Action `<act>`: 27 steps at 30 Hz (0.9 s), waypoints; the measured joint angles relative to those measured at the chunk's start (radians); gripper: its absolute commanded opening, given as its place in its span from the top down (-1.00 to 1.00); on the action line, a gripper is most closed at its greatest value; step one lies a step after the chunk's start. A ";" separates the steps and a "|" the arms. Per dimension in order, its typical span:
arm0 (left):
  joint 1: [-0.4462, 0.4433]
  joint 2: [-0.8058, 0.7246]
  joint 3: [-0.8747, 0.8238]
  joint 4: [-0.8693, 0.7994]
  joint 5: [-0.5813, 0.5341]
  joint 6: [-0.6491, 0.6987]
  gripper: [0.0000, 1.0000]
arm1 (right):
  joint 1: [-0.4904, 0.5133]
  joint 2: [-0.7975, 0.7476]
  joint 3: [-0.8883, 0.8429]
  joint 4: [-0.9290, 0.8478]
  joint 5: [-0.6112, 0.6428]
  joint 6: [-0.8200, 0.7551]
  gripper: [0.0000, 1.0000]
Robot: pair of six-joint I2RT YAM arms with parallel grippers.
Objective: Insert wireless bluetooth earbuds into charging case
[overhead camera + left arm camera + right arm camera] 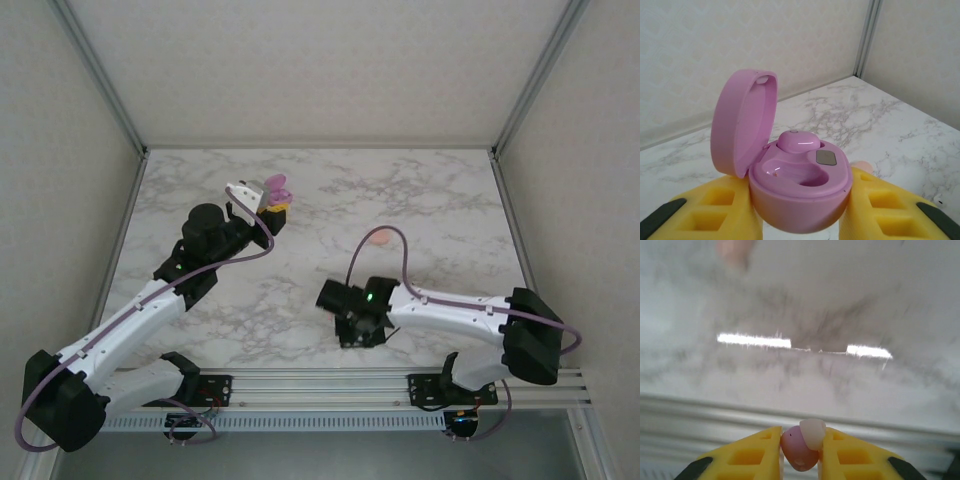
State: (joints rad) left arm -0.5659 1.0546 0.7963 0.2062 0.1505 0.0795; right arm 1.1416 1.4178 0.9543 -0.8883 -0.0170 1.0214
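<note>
My left gripper (pixel 800 215) is shut on an open purple charging case (pixel 799 187), its lid (pixel 740 122) tipped up to the left. One purple earbud (pixel 798 141) sits in the far socket; the near socket is hollow. From above, that case (pixel 277 187) is held up at the left gripper (pixel 272 210) near the table's back left. My right gripper (pixel 801 452) is shut on a purple earbud (pixel 797 450) with a whitish ear tip (pixel 813 432), pinched between the yellow fingers (pixel 750 455). Seen from above, the right gripper (pixel 360 328) hovers near the table's front middle.
A pink-orange thing (pixel 378 238) lies on the marble table (pixel 440 220) between the arms; it also appears as a blur (pixel 732 251) in the right wrist view and peeks out (pixel 862 166) behind the case. White walls enclose the table on three sides.
</note>
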 measured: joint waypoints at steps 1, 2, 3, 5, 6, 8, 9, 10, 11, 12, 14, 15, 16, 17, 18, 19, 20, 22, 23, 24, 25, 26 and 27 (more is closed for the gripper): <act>0.000 0.000 0.000 -0.002 -0.002 0.000 0.41 | -0.050 0.011 0.001 0.013 -0.002 -0.038 0.56; 0.000 -0.002 0.000 -0.003 -0.004 0.000 0.41 | -0.085 0.024 0.003 0.025 -0.004 -0.064 0.56; 0.000 -0.003 0.000 -0.003 -0.005 0.000 0.41 | -0.130 0.043 0.008 0.045 -0.007 -0.098 0.56; 0.000 -0.008 0.000 -0.005 -0.007 0.000 0.41 | -0.206 0.084 0.018 0.084 -0.013 -0.150 0.57; 0.000 -0.011 0.000 -0.006 -0.008 0.000 0.40 | -0.235 0.104 0.024 0.102 -0.015 -0.171 0.57; 0.000 -0.016 0.000 -0.008 -0.008 0.000 0.40 | -0.288 0.158 0.053 0.127 -0.028 -0.213 0.56; 0.000 -0.017 0.000 -0.009 -0.008 0.000 0.41 | -0.307 0.191 0.073 0.139 -0.032 -0.231 0.56; 0.000 -0.018 0.000 -0.010 -0.008 0.000 0.41 | -0.319 0.224 0.095 0.152 -0.036 -0.250 0.56; 0.001 -0.019 0.000 -0.010 -0.008 0.000 0.41 | -0.326 0.251 0.114 0.158 -0.039 -0.262 0.57; 0.001 -0.020 0.000 -0.010 -0.009 0.000 0.41 | -0.332 0.283 0.137 0.167 -0.040 -0.277 0.57; 0.003 -0.021 0.000 -0.010 -0.011 0.003 0.41 | -0.338 0.351 0.180 0.185 -0.043 -0.302 0.56; 0.005 -0.022 0.000 -0.010 -0.012 0.003 0.41 | -0.340 0.371 0.193 0.190 -0.044 -0.309 0.55; 0.006 -0.023 0.000 -0.010 -0.014 0.003 0.41 | -0.341 0.397 0.209 0.190 -0.045 -0.320 0.53; 0.008 -0.023 0.000 -0.010 -0.015 0.003 0.41 | -0.341 0.415 0.221 0.190 -0.045 -0.330 0.52; 0.008 -0.023 0.000 -0.010 -0.016 0.004 0.41 | -0.341 0.434 0.233 0.188 -0.047 -0.339 0.52; 0.009 -0.023 0.000 -0.010 -0.018 0.004 0.41 | -0.341 0.448 0.244 0.185 -0.047 -0.347 0.48; 0.010 -0.023 0.000 -0.011 -0.018 0.004 0.41 | -0.341 0.459 0.251 0.185 -0.047 -0.354 0.43; 0.014 -0.023 0.000 -0.011 -0.019 0.004 0.41 | -0.341 0.465 0.262 0.173 -0.047 -0.365 0.39; 0.018 -0.023 0.000 -0.011 -0.019 0.005 0.41 | -0.341 0.465 0.264 0.171 -0.047 -0.372 0.38; 0.019 -0.023 0.000 -0.012 -0.019 0.005 0.41 | -0.341 0.465 0.266 0.169 -0.047 -0.378 0.38; 0.021 -0.023 0.000 -0.013 -0.019 0.005 0.41 | -0.341 0.465 0.266 0.166 -0.050 -0.382 0.36; 0.023 -0.023 0.000 -0.013 -0.019 0.006 0.41 | -0.341 0.465 0.266 0.163 -0.058 -0.384 0.34; 0.025 -0.023 0.000 -0.015 -0.019 0.007 0.41 | -0.341 0.465 0.266 0.163 -0.066 -0.385 0.31</act>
State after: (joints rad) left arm -0.5411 1.0317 0.7963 0.1913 0.1318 0.0864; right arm 0.8005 1.8832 1.2198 -0.7254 -0.0834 0.6369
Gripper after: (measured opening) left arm 0.355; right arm 0.323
